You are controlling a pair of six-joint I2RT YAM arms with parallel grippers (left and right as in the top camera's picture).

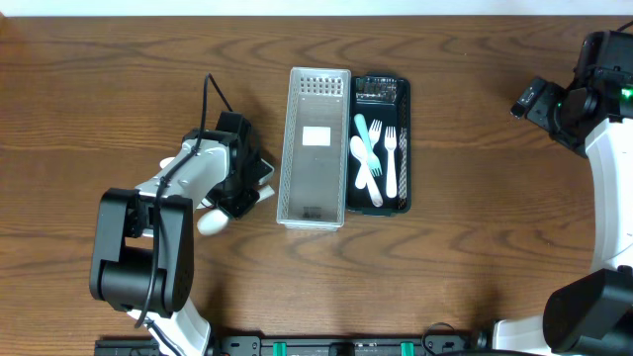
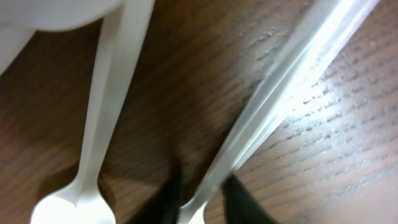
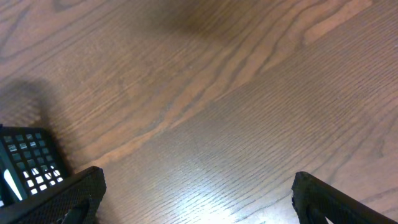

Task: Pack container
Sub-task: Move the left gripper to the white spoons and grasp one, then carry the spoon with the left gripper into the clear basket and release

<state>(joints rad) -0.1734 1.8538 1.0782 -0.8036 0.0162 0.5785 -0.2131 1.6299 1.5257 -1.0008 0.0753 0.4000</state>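
Observation:
A black tray (image 1: pixel 404 99) holds white forks, a white spoon and a teal utensil (image 1: pixel 366 138). A clear mesh container (image 1: pixel 316 99) stands just left of it, with only a white label in it. My left gripper (image 1: pixel 249 188) is low on the table left of the container. In the left wrist view its jaws (image 2: pixel 202 202) are closed on the handle of a white plastic utensil (image 2: pixel 280 93). A second white utensil (image 2: pixel 112 106) lies beside it. My right gripper (image 3: pixel 199 199) is open and empty over bare wood at the far right (image 1: pixel 529 99).
A white spoon bowl (image 1: pixel 211 222) sticks out below the left gripper. A corner of the black tray (image 3: pixel 28 158) shows at the left of the right wrist view. The table is dark wood.

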